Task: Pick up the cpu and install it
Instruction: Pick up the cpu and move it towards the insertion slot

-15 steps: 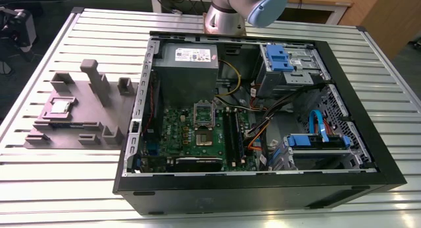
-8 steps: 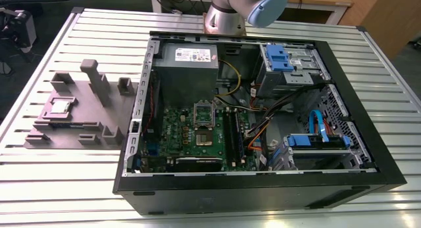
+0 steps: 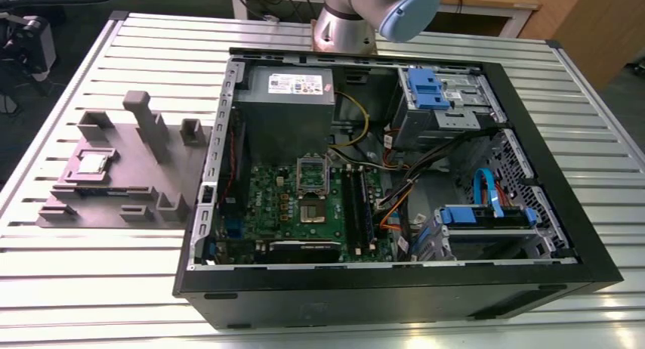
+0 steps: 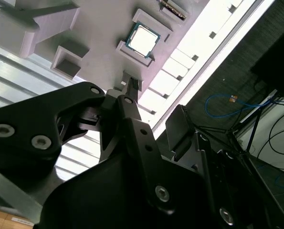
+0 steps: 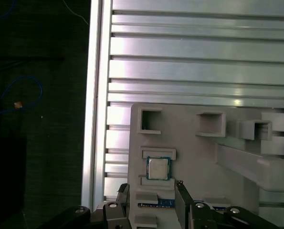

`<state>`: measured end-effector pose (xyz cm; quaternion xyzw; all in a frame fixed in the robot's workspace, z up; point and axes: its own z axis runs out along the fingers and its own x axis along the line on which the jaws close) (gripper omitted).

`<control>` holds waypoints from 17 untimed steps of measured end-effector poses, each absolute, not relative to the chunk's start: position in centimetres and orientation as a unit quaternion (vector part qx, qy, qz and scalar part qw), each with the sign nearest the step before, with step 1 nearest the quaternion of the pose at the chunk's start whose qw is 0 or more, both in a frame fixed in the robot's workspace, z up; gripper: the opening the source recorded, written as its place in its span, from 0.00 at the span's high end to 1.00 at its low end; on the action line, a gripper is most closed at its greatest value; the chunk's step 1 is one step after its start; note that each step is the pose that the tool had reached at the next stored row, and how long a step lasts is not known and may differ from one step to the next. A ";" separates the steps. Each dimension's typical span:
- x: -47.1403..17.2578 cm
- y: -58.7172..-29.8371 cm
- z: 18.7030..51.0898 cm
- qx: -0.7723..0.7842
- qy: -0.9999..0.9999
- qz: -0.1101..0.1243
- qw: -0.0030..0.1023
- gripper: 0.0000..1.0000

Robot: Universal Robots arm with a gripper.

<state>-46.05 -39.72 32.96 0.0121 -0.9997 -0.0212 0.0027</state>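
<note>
The cpu [image 3: 94, 162] lies flat in a square nest of the grey holder block [image 3: 126, 164] on the slatted tabletop [image 3: 101, 288]. In the exterior view that is at about nine o'clock from the open computer case [image 3: 383, 288] and well apart from it.

In the first wrist view the pincer [image 5: 152, 186] hangs high up and well off to the side of the cpu [image 5: 158, 168] with its fingers spread apart, the gap between them looking wider than the chip. It holds nothing. The fingertips [image 5: 178, 183] are clear of the holder block.

The step in hand looks like the approach for the pick. To do it well, the pincer should be centred over the chip and squared to two opposite edges. The descent should be straight, so that the fingers slip inside the nest walls without catching them. A light grip on the rim alone should lift the chip level, not tilted.
</note>
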 end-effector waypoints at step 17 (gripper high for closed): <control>-46.1 -39.7 32.4 0.041 -0.999 -0.021 0.003 0.50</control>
